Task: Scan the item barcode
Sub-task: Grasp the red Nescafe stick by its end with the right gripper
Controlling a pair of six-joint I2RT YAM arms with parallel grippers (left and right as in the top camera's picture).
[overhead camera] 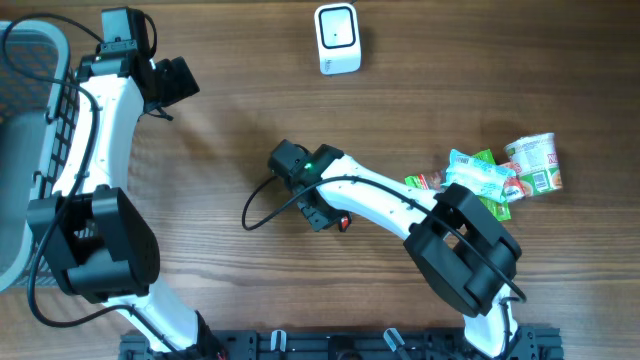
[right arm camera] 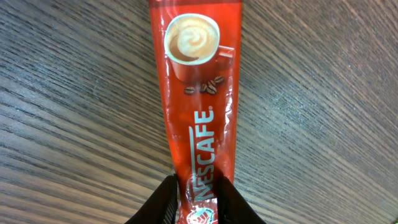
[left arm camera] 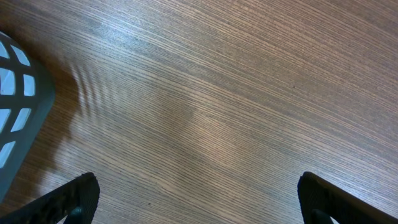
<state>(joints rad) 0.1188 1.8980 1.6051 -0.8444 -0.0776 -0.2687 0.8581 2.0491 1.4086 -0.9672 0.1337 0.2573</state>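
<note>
Nescafé sachet [right arm camera: 199, 93]: glossy red foil strip, narrow, on grained wood table [right arm camera: 323, 124]; right pincer [right arm camera: 199, 198] part open at its six-o'clock end, strip running toward twelve; left pincer [left arm camera: 196, 190] spread wide.

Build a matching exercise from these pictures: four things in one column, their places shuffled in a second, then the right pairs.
1. Nescafe sachet
2. white scanner
3. grey basket
4. snack packets

A. at the table's left edge
B. between the fingers of the right gripper
C. top middle of the overhead view
D. heaped on the right of the table

Pairs: 1-B, 2-C, 3-A, 4-D
</note>
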